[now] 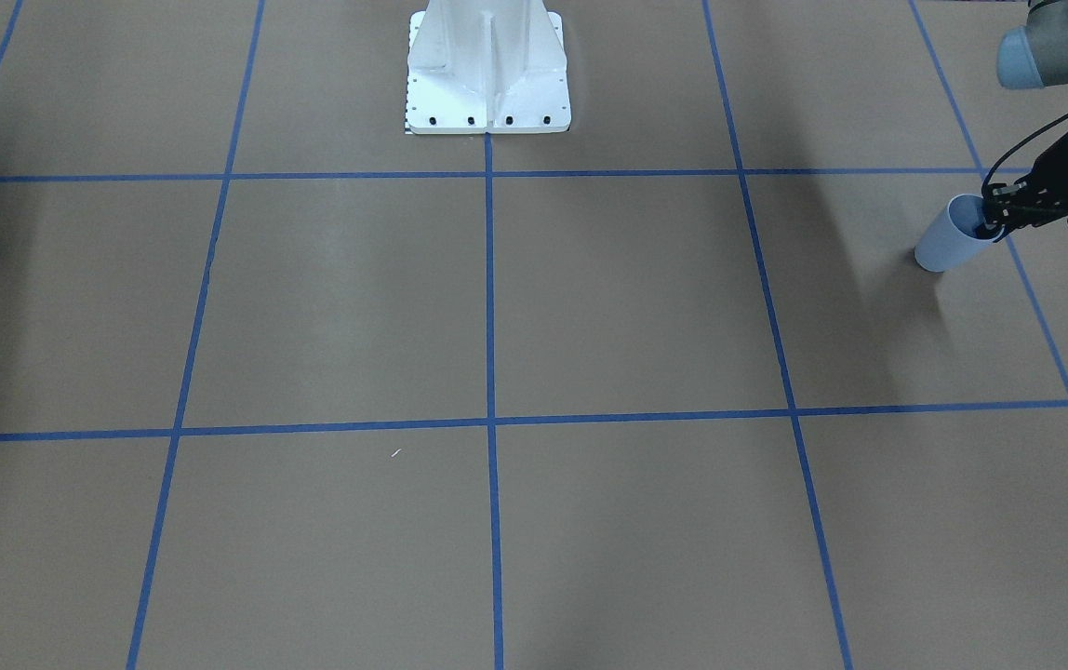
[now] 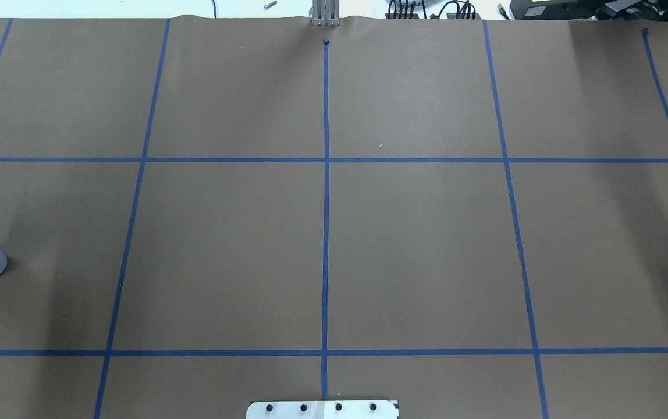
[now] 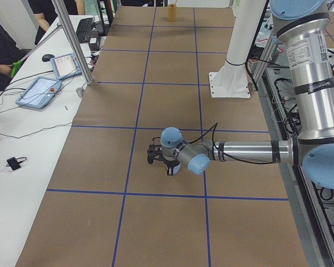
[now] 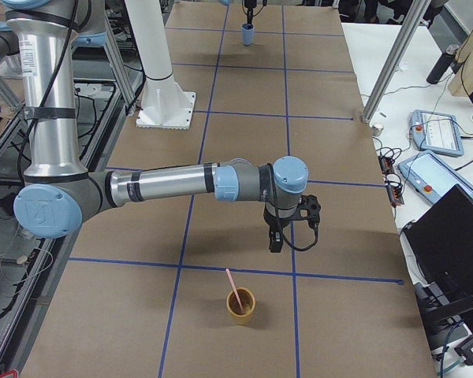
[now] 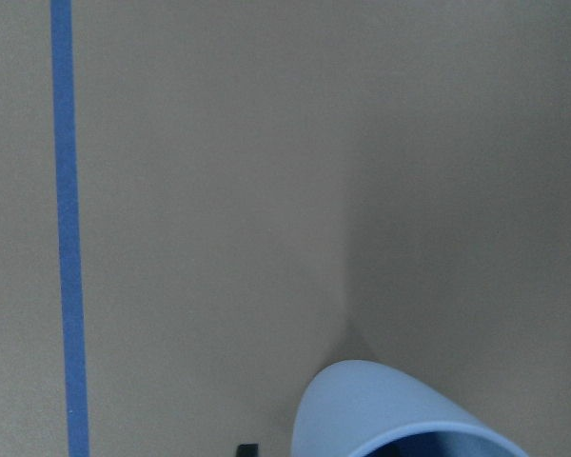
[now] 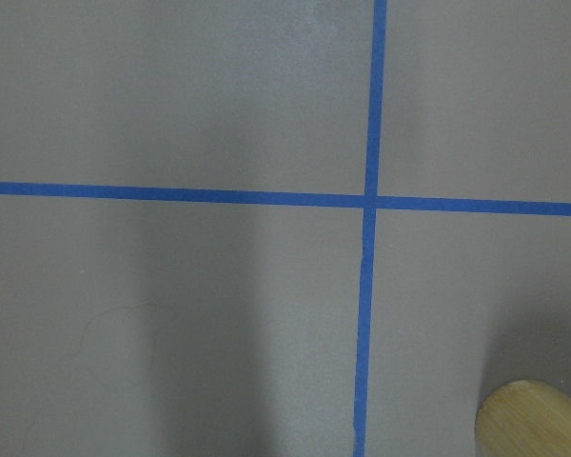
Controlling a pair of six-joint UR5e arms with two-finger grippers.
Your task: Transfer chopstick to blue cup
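Because the chopstick (image 4: 232, 285) stands slanted in a tan cup (image 4: 240, 309) at the end of the bench (image 1: 627, 307) farthest from the blue cup (image 1: 943, 244), the main risk, as I judge it, lies in the long carry. A thin, smooth stick pinched off-centre could swivel or slip between the right fingers (image 4: 274, 240). It would then meet the blue cup's rim at an angle and tip that light cup over instead of dropping in. A hasty pick could also drag the tan cup along, since the stick leans on its rim.

The left fingers (image 1: 999, 216) sit right at the blue cup's mouth, one seemingly reaching inside. Whether they pinch the wall or merely stand apart around it I cannot tell, and a loose hold would let the blue cup shift.

The left arm (image 3: 245, 151) is stretched low and level toward the blue cup. The right arm (image 4: 165, 183) is likewise level, well apart from the blue cup, its fingers pointing straight down over bare bench. They are spread wide open.
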